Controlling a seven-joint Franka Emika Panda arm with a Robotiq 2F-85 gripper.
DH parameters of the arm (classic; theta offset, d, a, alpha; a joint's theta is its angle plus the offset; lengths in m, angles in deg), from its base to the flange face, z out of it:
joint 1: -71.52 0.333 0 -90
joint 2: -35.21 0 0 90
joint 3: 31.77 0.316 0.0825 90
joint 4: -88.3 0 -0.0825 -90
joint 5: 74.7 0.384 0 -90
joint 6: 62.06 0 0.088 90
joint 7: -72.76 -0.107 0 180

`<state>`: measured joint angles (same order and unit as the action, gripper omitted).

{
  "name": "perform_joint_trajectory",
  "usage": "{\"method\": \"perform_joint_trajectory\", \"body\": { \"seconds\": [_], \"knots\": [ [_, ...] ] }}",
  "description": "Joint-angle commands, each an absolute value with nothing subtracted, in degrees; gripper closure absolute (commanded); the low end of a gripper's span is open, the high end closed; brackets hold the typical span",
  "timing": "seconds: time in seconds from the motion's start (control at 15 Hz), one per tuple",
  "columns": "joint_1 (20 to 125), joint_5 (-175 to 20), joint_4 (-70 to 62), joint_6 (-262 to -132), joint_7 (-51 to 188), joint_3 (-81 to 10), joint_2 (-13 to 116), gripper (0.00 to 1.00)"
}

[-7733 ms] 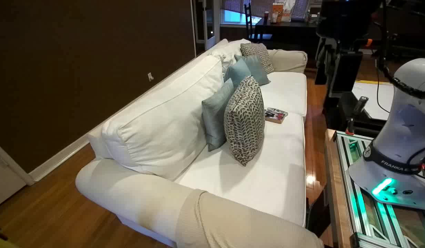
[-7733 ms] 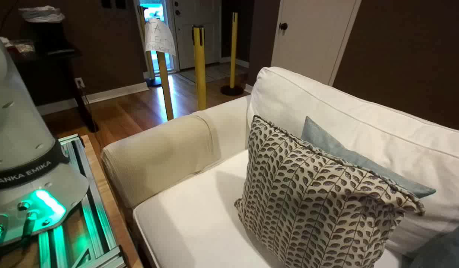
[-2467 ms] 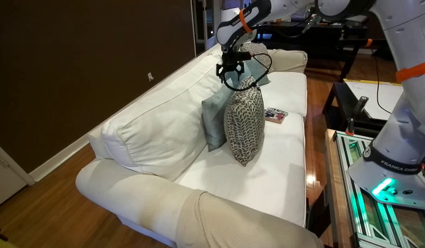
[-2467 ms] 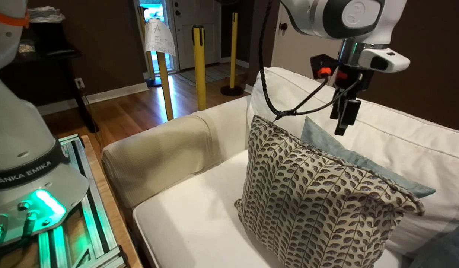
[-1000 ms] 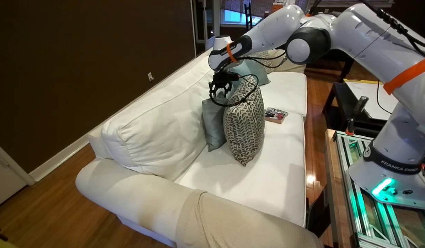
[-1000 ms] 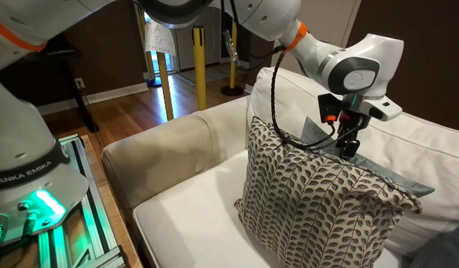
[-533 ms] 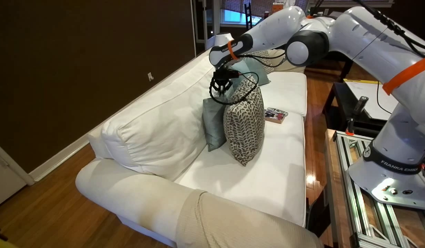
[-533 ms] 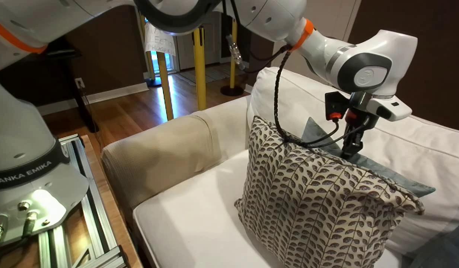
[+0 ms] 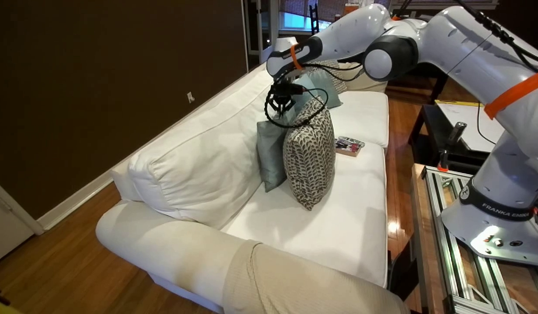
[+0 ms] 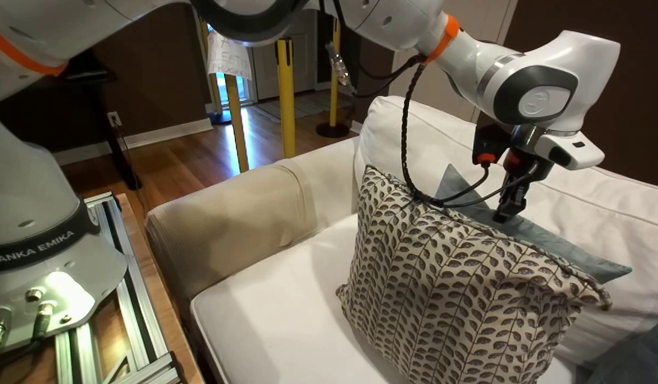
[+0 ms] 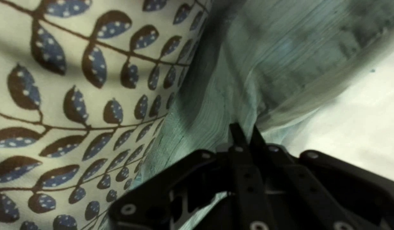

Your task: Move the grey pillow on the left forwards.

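On the wood-edged table, the robot's base is standing back from the edge that is facing the sofa, and the white arm is reaching out over that edge. Beyond it, a book is lying where only an exterior view is catching it. Farther from the table's edge, the patterned pillow is standing on its side, covering most of the grey pillow in an exterior view. The grey pillow is standing just behind it, before the back cushion. In both exterior views the gripper is hanging at the grey pillow's upper side; the wrist view is showing the fingers pressing together, clamping a fold of the grey pillow. Farther along the sofa, a blue pillow is showing in an exterior view. Past the table's far corner, yellow posts are standing in an exterior view.
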<state>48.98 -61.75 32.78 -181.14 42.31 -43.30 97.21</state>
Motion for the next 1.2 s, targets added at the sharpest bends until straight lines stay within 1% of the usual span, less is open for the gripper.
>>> {"method": "perform_joint_trajectory", "body": {
  "seconds": [0.0,0.8,1.13],
  "knots": [
    [48.3,-59.8,29.3,-181.3,42.6,-42.6,90.9,0.98],
    [49.6,-60.5,19.3,-182.9,42.5,-43.7,70.9,0.98],
    [50.4,-61.3,11.1,-188.2,42.2,-44.5,58.8,0.98]
  ]
}}
